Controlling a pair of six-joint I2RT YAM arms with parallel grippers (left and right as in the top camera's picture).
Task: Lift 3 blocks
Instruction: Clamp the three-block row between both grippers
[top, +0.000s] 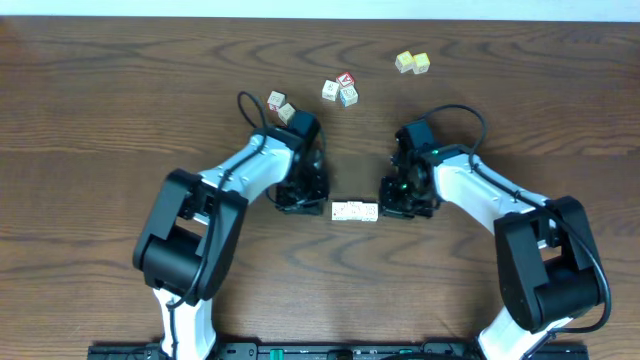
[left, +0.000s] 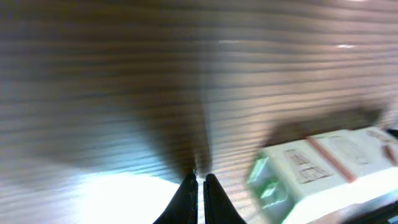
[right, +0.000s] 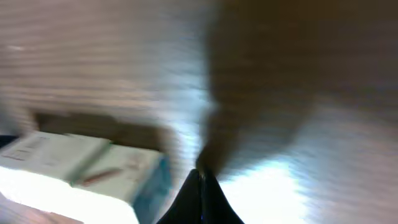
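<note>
The 3 blocks (top: 355, 211) lie side by side in a short whitish row on the brown wooden table (top: 90, 110), between my two arms. My left gripper (top: 308, 204) stands just off the row's left end, shut with nothing held. In the left wrist view the gripper (left: 200, 178) points down at the table and the blurred row (left: 326, 163) lies to its right, a small gap away. My right gripper (top: 398, 204) stands off the row's right end, also shut and empty. In the right wrist view the gripper (right: 200, 174) has the row (right: 81, 163) to its left.
Farther back lie loose cubes: two whitish ones (top: 281, 106) behind the left arm, a cluster with a red-faced cube (top: 345, 79) in the middle, and two pale yellow cubes (top: 412, 62) at the back right. Both wrist views are motion-blurred.
</note>
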